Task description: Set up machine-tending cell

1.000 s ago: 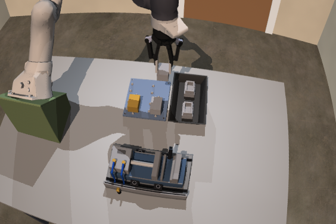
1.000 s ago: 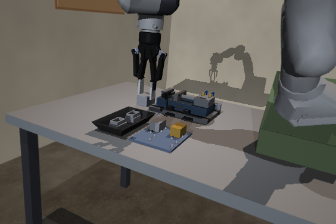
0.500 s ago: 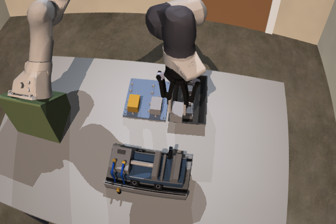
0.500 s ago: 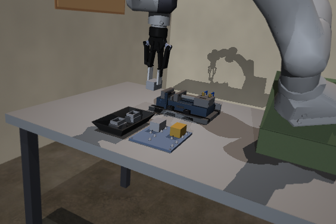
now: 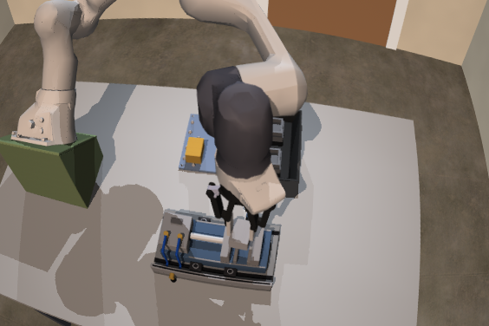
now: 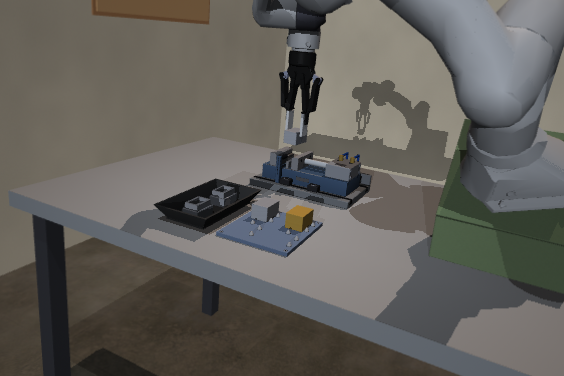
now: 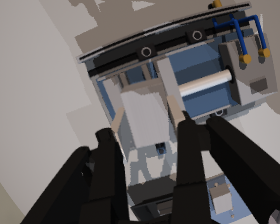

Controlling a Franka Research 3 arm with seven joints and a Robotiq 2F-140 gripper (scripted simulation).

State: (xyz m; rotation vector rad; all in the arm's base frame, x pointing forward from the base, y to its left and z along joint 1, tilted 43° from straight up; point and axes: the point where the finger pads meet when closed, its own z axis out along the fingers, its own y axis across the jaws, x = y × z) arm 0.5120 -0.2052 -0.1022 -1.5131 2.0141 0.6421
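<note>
My gripper (image 5: 241,224) is shut on a grey aluminium blank (image 5: 241,232) and holds it in the air above the blue vise (image 5: 217,245), over the end away from the blue hoses (image 5: 172,248). The side view shows the blank (image 6: 291,137) hanging clear above the vise (image 6: 310,172). In the wrist view the blank (image 7: 147,119) sits between my fingers over the vise opening (image 7: 184,83). A second aluminium blank (image 6: 264,210) and a brass blank (image 6: 299,217) rest on the infeed plate (image 6: 270,232). Two finished parts (image 6: 197,203) (image 6: 223,193) lie in the black outfeed tray (image 6: 207,202).
The green pedestal (image 5: 54,166) with the arm's base stands at the table's left. In the top view my arm hides part of the infeed plate and the tray (image 5: 290,149). The vise hoses stick up at its far end (image 6: 347,158).
</note>
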